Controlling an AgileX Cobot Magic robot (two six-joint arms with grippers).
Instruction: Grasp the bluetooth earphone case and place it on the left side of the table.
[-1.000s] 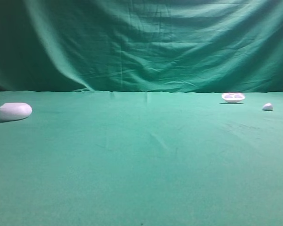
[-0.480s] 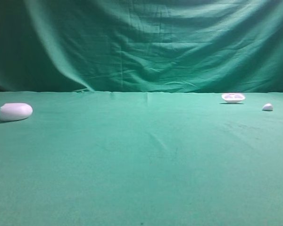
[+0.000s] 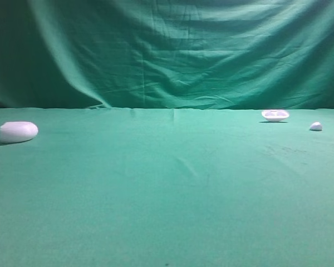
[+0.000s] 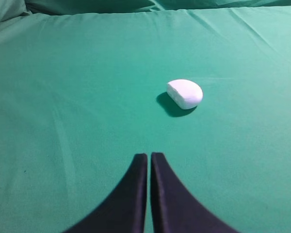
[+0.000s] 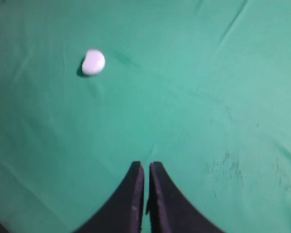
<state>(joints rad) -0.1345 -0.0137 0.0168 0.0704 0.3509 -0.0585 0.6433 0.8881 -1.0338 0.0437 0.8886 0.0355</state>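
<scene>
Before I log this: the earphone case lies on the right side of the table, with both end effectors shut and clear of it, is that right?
Not quite: the exterior high view shows the earphone case on the left side of the table. Both end effectors, left and right, are indeed shut and clear of it.

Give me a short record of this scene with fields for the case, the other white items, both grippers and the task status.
case: bluetooth earphone case lies on the left side of the table, held by nothing
other items: shallow white dish and tiny white lump, far right
left gripper: shut, empty, short of the case
right gripper: shut, empty
status: case looks placed
</scene>
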